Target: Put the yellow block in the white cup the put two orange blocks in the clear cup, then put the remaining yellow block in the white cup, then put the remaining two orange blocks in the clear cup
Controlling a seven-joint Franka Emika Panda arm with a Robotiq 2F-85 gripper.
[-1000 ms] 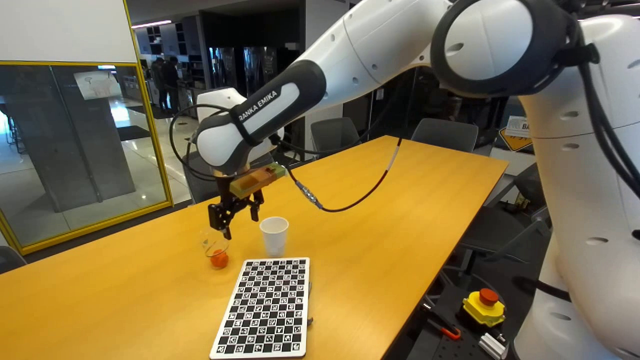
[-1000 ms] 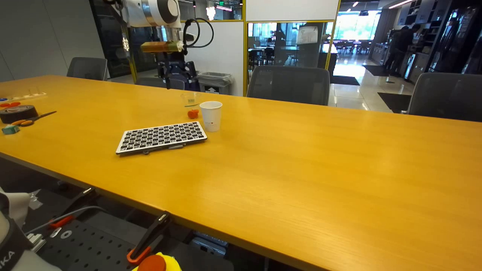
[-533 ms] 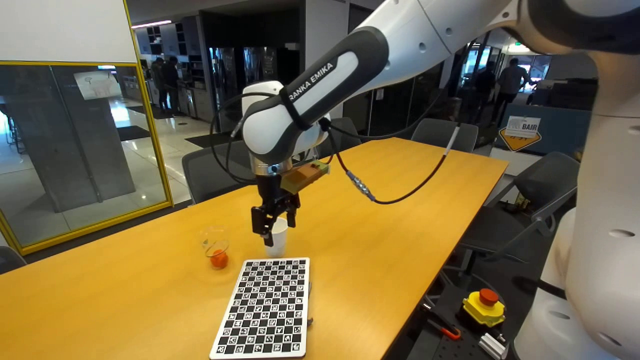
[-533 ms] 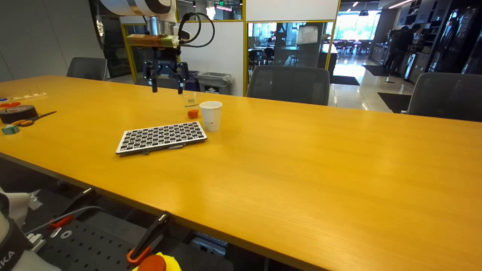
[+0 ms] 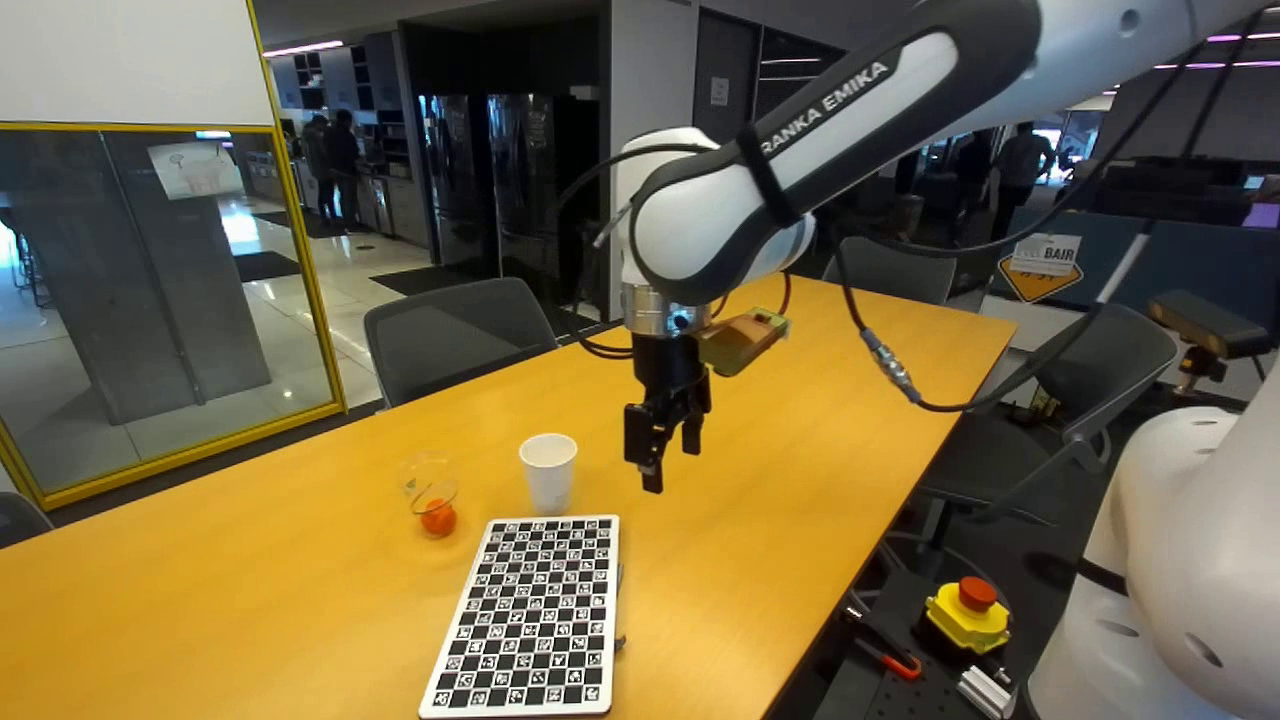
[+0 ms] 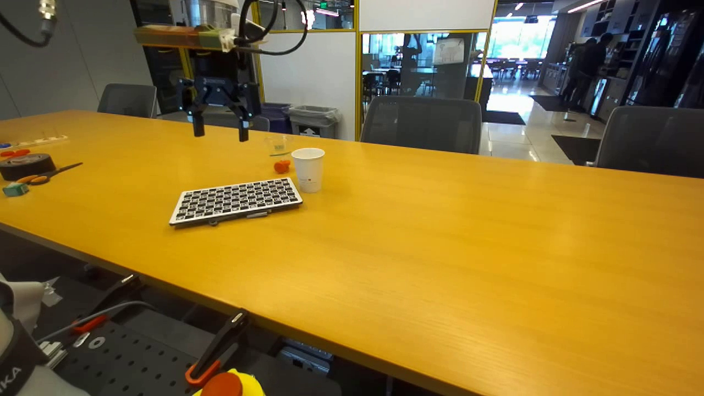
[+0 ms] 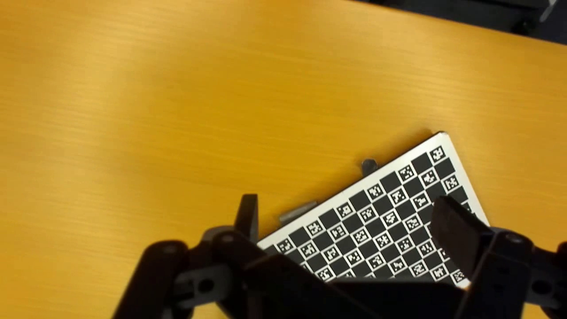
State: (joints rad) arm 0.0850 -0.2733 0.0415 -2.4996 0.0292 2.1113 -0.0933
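Note:
The white cup (image 5: 548,478) stands upright on the table; it also shows in an exterior view (image 6: 309,171). Its inside is hidden from view. The clear cup (image 5: 424,488) stands beside it, faint in both exterior views (image 6: 278,146). Orange blocks (image 5: 438,519) show low in the clear cup, too small to tell apart; they also show in an exterior view (image 6: 281,166). No yellow block shows. My gripper (image 5: 672,467) is open and empty, high above the table, away from both cups. In the wrist view the open fingers (image 7: 345,208) frame only the checkered board and table.
A checkered board (image 5: 525,615) lies near the cups; it also shows in an exterior view (image 6: 236,201). A tape roll (image 6: 26,165), scissors (image 6: 41,179) and a teal block (image 6: 15,190) lie at the table's far left. Chairs (image 5: 455,335) stand along the edge.
My gripper has moved away from above the clear cup, past the white cup, toward the robot's base. The cups, orange blocks and board have not moved.

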